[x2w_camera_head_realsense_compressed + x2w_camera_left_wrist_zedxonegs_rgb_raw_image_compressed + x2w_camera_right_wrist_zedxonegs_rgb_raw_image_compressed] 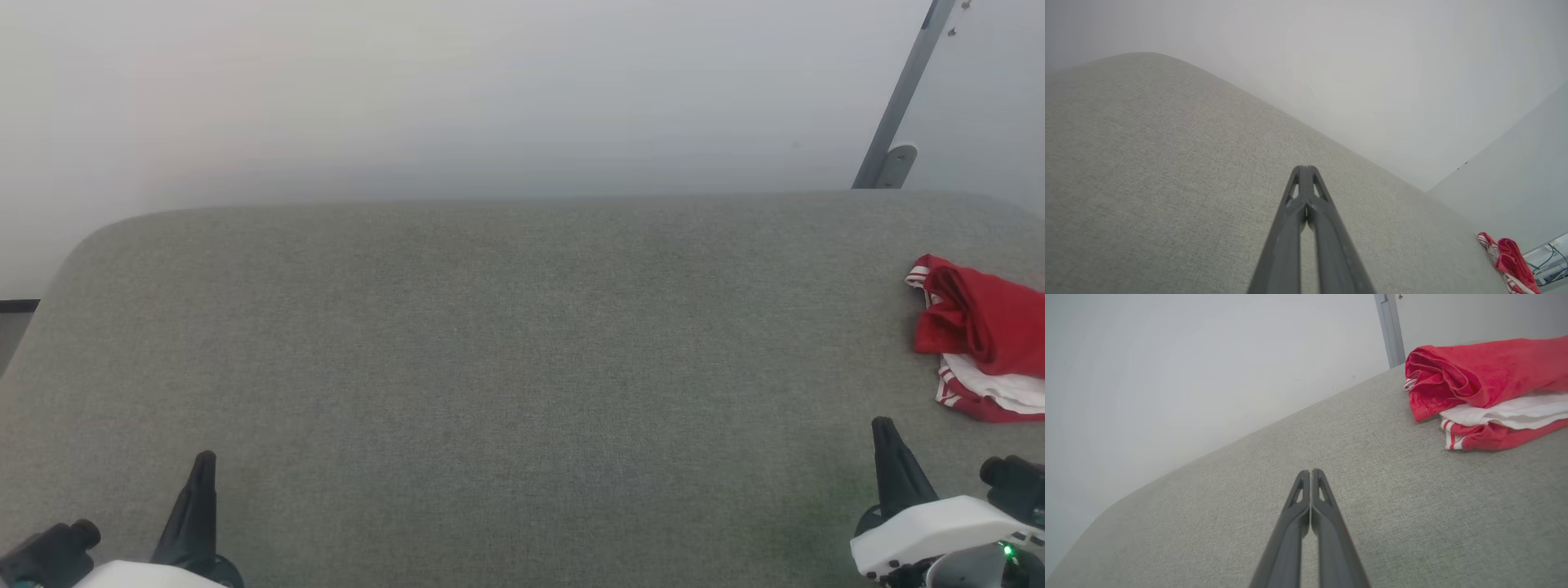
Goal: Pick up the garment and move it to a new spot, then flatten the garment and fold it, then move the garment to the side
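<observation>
The garment (980, 331) lies as a folded bundle just ahead of the right gripper (883, 431) and to its outer side, near but not touching it. The left gripper (204, 462) is well apart from it. Both have their fingers pressed together and hold nothing above the grey padded surface (490, 327). I judge the garment is already folded and set aside.

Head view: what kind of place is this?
Probably a plain indoor test room: a wide grey fabric-covered surface, bare white walls, and a bright red-and-white soft garment lying at its right edge.
</observation>
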Robot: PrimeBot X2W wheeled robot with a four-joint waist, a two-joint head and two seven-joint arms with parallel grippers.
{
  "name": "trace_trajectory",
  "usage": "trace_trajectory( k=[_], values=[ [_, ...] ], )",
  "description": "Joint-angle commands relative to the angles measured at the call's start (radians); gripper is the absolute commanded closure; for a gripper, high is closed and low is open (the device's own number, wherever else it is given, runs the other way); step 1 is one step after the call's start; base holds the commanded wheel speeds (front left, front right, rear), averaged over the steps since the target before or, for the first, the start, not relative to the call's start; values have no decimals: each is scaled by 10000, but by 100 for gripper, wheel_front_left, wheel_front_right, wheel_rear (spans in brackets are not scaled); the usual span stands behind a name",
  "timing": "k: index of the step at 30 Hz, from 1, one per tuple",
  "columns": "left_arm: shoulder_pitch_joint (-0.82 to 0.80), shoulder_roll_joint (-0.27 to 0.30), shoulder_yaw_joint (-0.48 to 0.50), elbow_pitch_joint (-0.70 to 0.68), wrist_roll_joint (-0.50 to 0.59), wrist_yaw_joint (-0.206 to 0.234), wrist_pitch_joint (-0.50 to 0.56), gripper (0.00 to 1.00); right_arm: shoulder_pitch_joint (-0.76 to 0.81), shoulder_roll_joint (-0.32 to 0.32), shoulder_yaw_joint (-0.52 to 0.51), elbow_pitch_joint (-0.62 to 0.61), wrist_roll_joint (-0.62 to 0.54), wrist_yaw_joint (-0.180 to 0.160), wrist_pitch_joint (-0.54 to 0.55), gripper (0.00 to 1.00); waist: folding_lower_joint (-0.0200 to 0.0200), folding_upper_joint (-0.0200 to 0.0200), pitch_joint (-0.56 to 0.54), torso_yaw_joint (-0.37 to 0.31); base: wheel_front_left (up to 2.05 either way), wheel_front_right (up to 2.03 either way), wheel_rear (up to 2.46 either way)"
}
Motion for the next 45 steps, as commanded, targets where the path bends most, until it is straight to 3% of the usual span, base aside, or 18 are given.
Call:
trace_trajectory(
  k=[1,45],
  values=[
    [-324,21,104,-80,-350,-6,108,100,-274,-14,-20,-199,444,-4,106,100,0,-1,4,-3,0,0,0],
    [-1314,-1130,347,374,-4471,-17,1525,100,-542,365,-77,-618,5947,-9,1500,100,0,-1,114,-74,0,0,0]
  ],
)
